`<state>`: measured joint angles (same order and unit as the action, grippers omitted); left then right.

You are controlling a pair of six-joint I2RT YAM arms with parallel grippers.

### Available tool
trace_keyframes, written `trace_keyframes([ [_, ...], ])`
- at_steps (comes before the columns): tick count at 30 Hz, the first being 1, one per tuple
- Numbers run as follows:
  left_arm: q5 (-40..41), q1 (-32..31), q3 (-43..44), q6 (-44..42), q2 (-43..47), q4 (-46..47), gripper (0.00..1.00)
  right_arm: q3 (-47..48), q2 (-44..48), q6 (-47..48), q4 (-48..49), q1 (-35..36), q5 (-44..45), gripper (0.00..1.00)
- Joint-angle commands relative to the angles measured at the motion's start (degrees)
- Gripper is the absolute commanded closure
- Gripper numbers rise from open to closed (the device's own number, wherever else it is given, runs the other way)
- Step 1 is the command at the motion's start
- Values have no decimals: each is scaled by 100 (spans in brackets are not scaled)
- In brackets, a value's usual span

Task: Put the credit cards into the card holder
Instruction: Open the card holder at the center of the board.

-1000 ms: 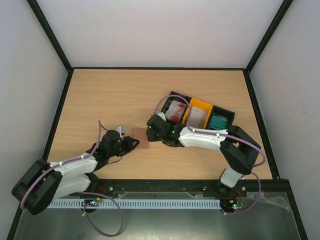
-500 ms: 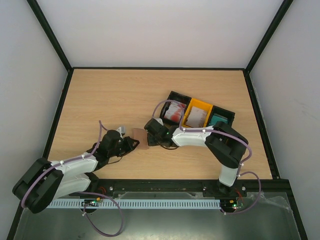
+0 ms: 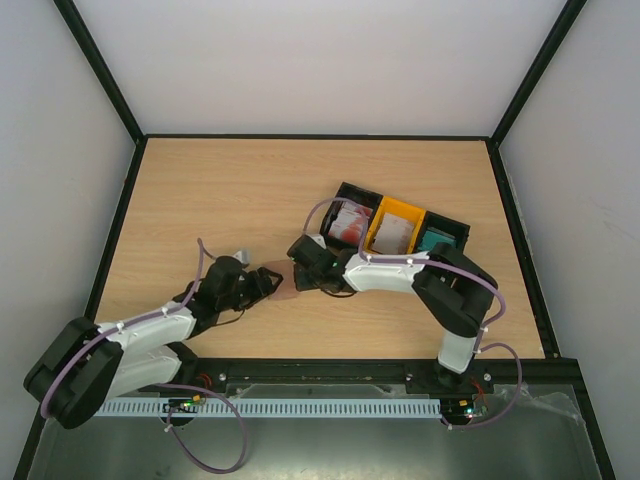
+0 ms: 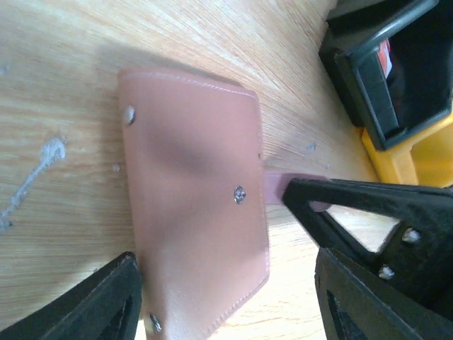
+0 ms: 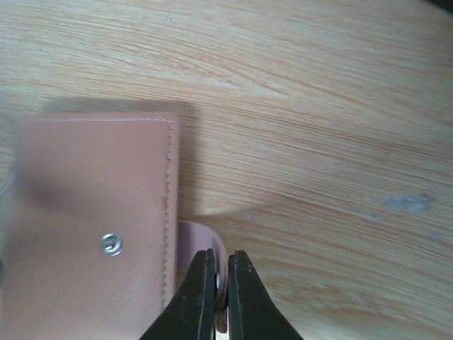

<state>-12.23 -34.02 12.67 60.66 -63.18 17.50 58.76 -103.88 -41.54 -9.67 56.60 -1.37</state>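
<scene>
Mid-counter, the flat reddish-brown leather card holder (image 4: 195, 205) is straddled by the wide-spread left hand (image 4: 226, 273); its tab (image 5: 200, 243) is pinched in the right hand (image 5: 221, 273). Opening step, seemingly: the flap must be peeled back next.

White-and-black arms (image 3: 150, 335) carry purple cables (image 3: 199, 262) — fingers (image 4: 425, 205) black.

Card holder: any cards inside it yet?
Cannot tell. The card holder lies folded, only its outer face showing, so the pockets are covered. No card edge sticks out. The right gripper pinches its strap tab.
</scene>
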Motion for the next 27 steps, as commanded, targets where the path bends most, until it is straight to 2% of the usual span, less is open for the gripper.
trace_keyframes([
  [1, 292, 73, 309, -251, 213, -559, 25, 97, 528, 75, -612, -22, 303, 98],
  [5, 220, 124, 498, -554, 285, -789, 1, 79, 853, 93, -717, -23, 146, 98],
  [9, -150, 150, 705, -857, 304, -850, 0, 175, 1155, 63, -790, -24, 4, 98],
  [16, -629, 188, 829, -807, 285, -595, 0, 237, 1361, 8, -746, -25, -346, 98],
  [27, -442, 265, 1038, -1101, -62, -1137, 1, 186, 1550, 58, -576, -21, -405, 98],
])
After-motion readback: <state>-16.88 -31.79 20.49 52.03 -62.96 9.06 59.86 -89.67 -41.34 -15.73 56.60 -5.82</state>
